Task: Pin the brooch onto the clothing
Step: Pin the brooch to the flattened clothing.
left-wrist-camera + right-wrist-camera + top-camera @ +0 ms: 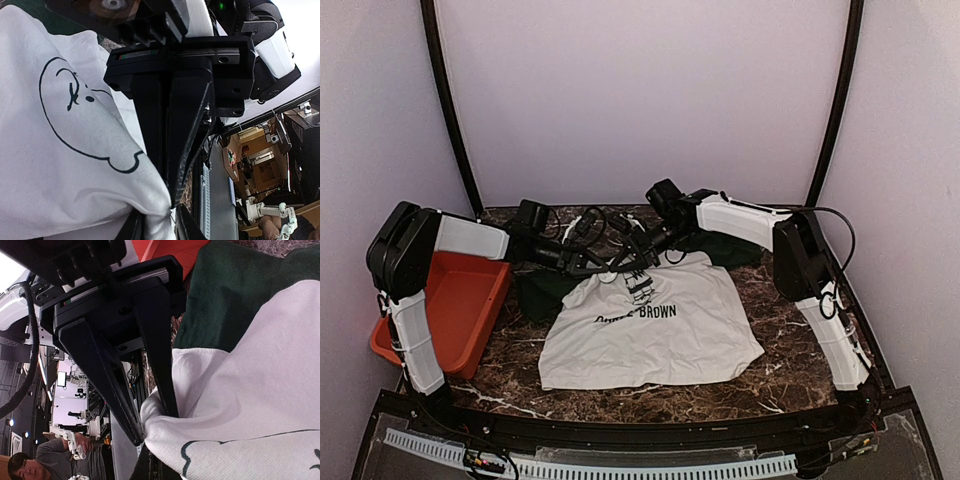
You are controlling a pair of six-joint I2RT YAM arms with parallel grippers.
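Two hands at white T-shirt with dark green sleeves (650, 335): right hand (172, 197) clenched on a fold; left hand (155, 427) straddles it, cannot tell grip. Seems limp, light; pinch folds.

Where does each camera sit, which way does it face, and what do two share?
Top: above and behind the arms, looking down at the shirt on the table; both arms show.
Left wrist: on the left arm, looking along the left hand pinching printed cloth.
Right wrist: on the right arm, looking along the right hand pinching the shirt.
Shared: top and right wrist both show the orange tray.
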